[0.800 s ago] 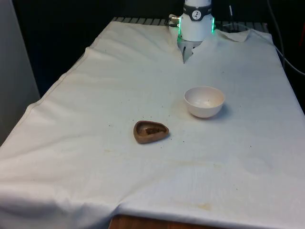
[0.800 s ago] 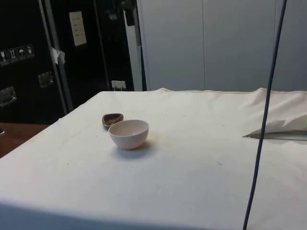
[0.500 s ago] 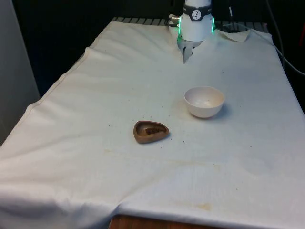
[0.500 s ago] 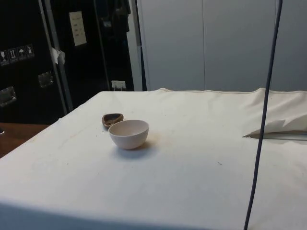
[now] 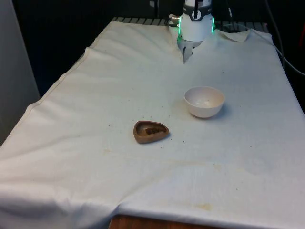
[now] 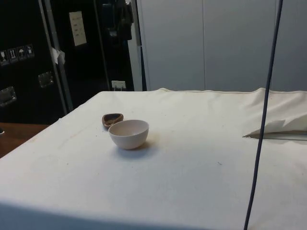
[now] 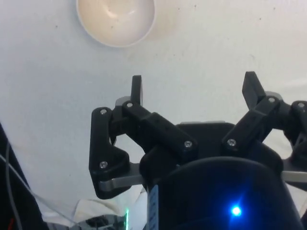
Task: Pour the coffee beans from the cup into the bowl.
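A small brown teardrop-shaped wooden cup (image 5: 150, 131) of coffee beans sat mid-tabletop, toward the near edge. A pale round ceramic bowl (image 5: 204, 101) stood apart, closer to the far edge. Our black gripper (image 7: 194, 91) hovered empty, fingers spread, presumably ready to grasp.

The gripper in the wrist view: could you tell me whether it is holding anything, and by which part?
Nothing is held. The gripper is open over bare cloth, with the bowl apart from it.

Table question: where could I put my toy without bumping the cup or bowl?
Lots of bare cloth lies on the front view's left of the brown cup, and along the near edge. The only tight spot is between the cup and the white bowl.
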